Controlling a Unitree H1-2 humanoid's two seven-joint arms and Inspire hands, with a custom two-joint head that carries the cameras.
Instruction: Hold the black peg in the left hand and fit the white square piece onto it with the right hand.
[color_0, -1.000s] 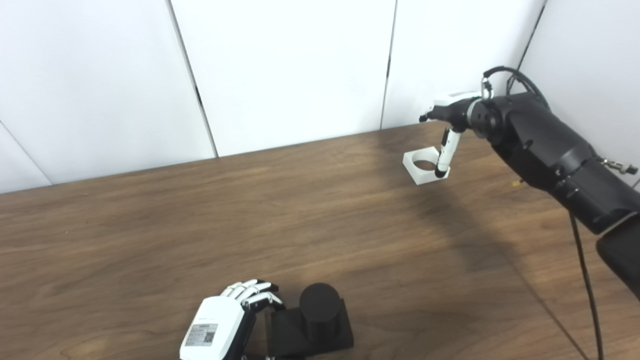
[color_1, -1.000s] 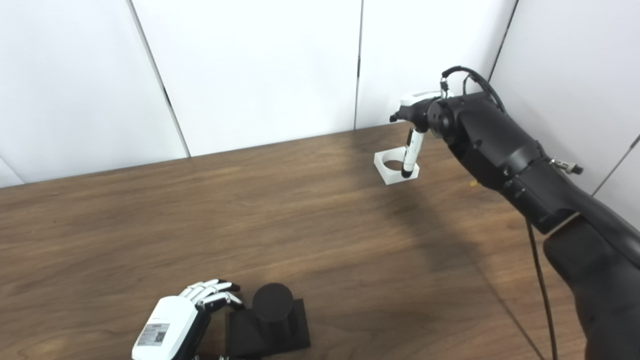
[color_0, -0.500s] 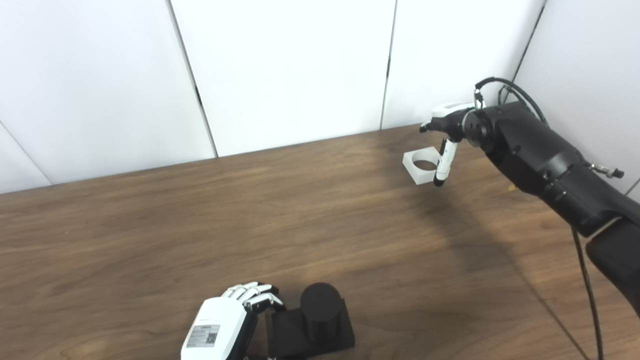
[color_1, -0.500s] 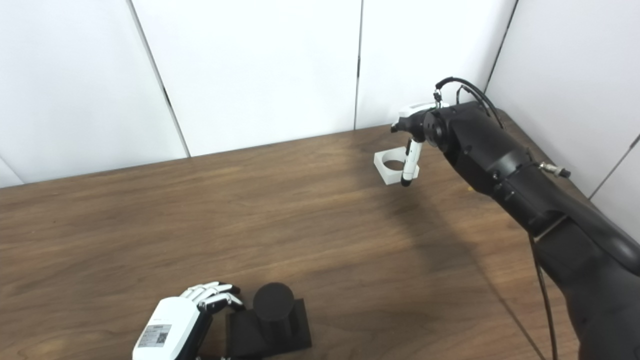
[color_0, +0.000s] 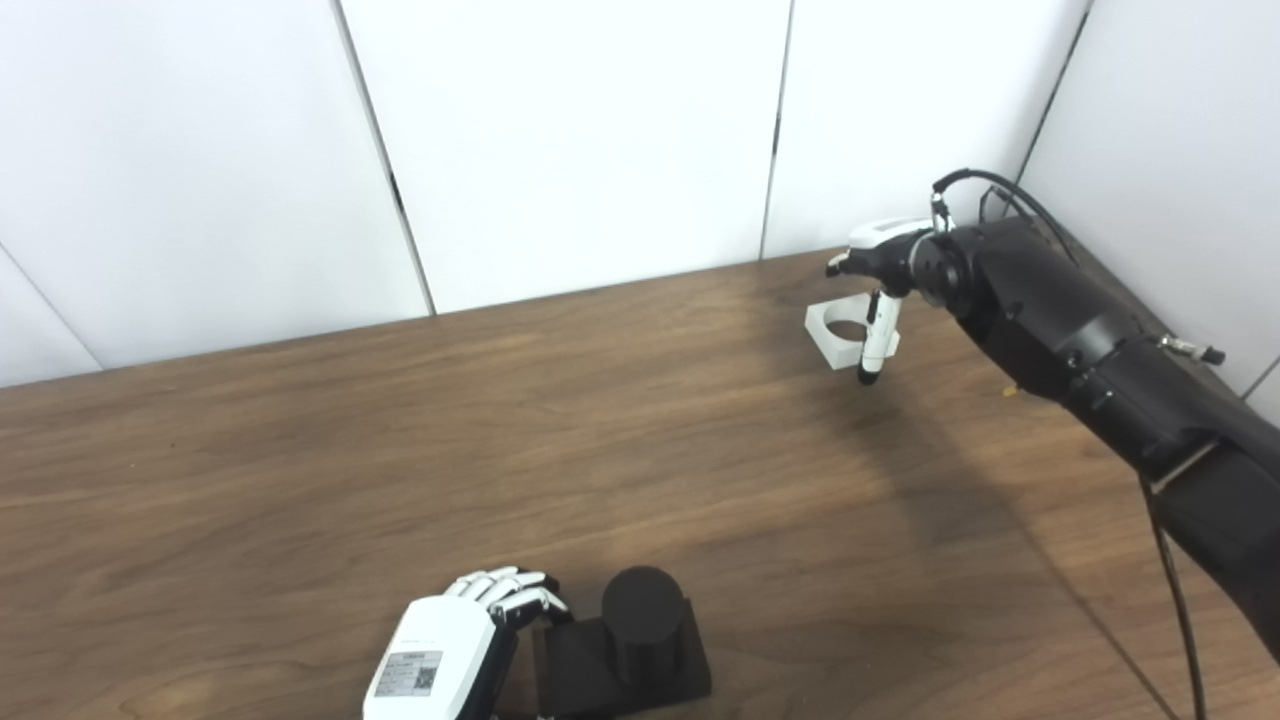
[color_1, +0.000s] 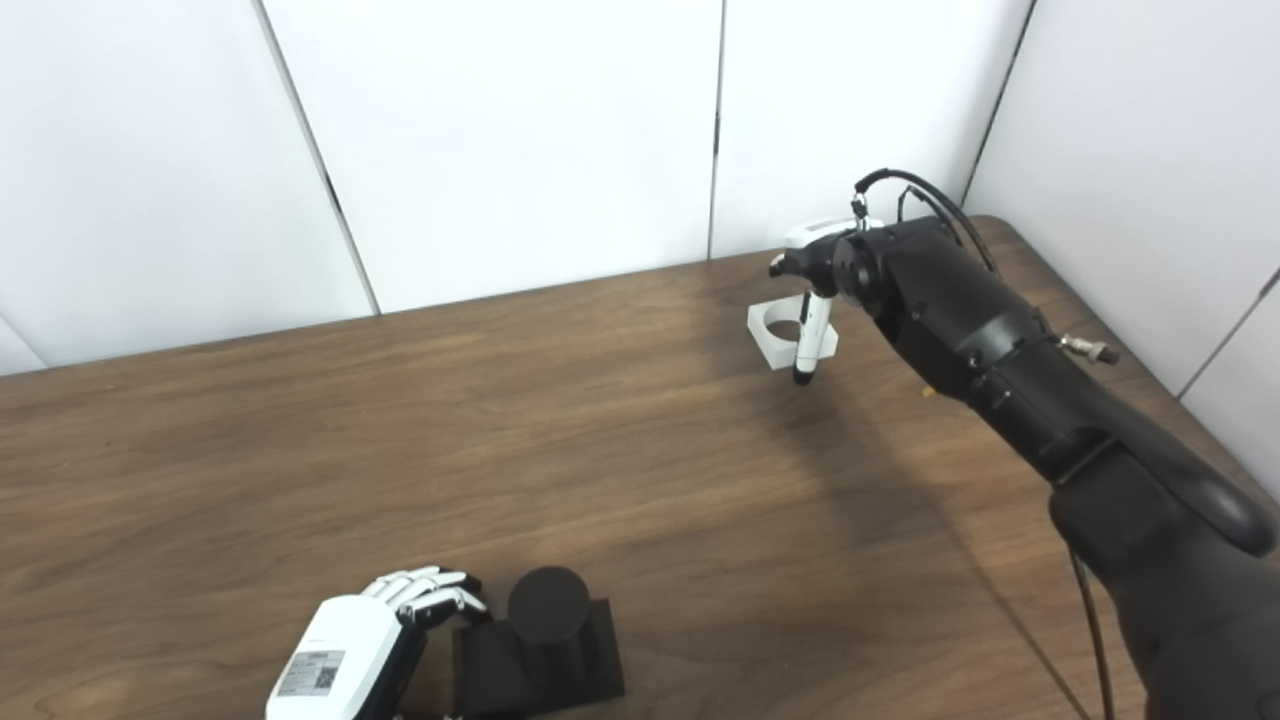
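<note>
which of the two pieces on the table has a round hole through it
The white square piece, at the far right of the table by the right robot hand. The black peg, near the left robot hand, is solid.

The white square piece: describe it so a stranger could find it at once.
On the wooden table, look to the far right corner near the white wall. Under the right hand lies the white square piece, a pale block with a round hole, unlike the black peg.
</note>
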